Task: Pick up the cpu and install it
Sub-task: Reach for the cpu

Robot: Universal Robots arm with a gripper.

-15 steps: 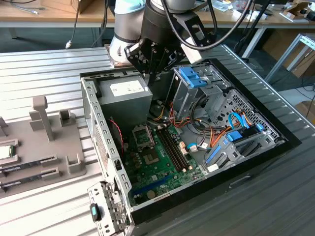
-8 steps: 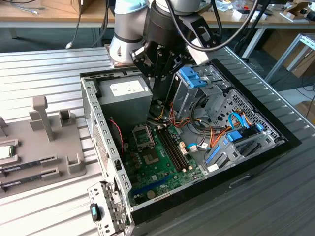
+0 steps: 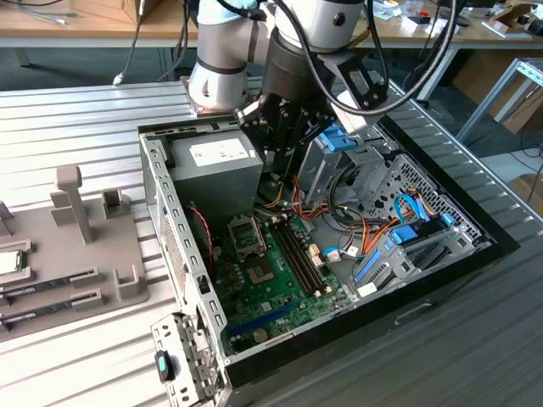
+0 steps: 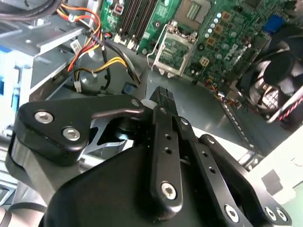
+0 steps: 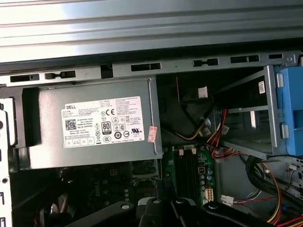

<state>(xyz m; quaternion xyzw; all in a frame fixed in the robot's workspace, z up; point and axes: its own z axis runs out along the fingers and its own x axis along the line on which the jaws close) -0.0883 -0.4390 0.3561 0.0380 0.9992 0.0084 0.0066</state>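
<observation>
End effector [image 3: 280,161] hangs over case [image 3: 170,212] by power supply [image 3: 216,165]; grip state: closed, empty. cpu [image 3: 8,261] sits on fixture [image 3: 51,246], exterior view's left.

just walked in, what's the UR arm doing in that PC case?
CPU install, with the pick not yet done by the look of it. The gripper hangs inside the open computer case, beside the power supply and above the motherboard. The cpu lies on the grey fixture tray at the exterior view's left, next to two memory sticks, well apart from the gripper. The CPU socket looks empty.
</observation>
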